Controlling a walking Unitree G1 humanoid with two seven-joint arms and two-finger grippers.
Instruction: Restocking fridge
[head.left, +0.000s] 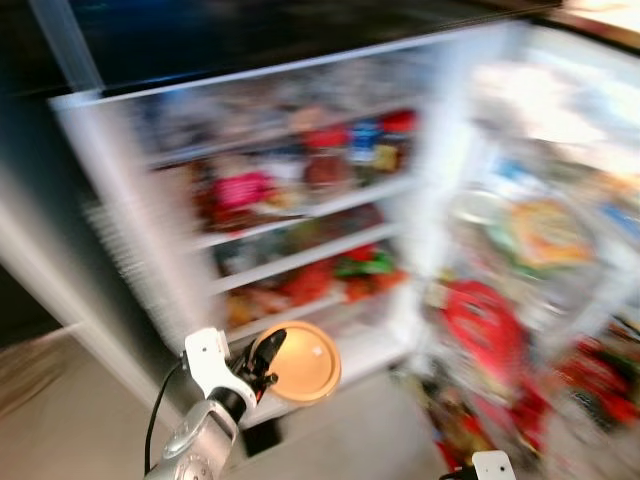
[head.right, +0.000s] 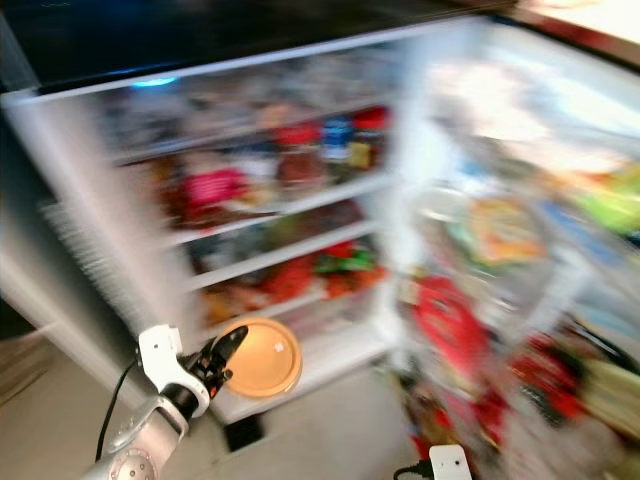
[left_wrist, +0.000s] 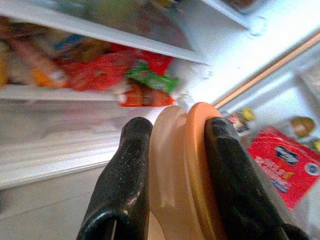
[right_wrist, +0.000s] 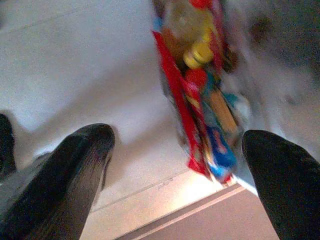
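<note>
Currently left gripper (head.left: 268, 362) clamps an orange lidded container (head.left: 303, 362) before the open fridge (head.left: 300, 260), near its lower shelf (head.left: 340, 350); right gripper (right_wrist: 175, 165) hangs spread, empty. Advise steadying first, then sliding container in level

Left claw (head.left: 268, 362) raised forward, fingers clamped; right claw (right_wrist: 175, 165) low, fingers wide apart.

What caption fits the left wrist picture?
Left gripper pinching an orange lid before the open fridge shelves.
</note>
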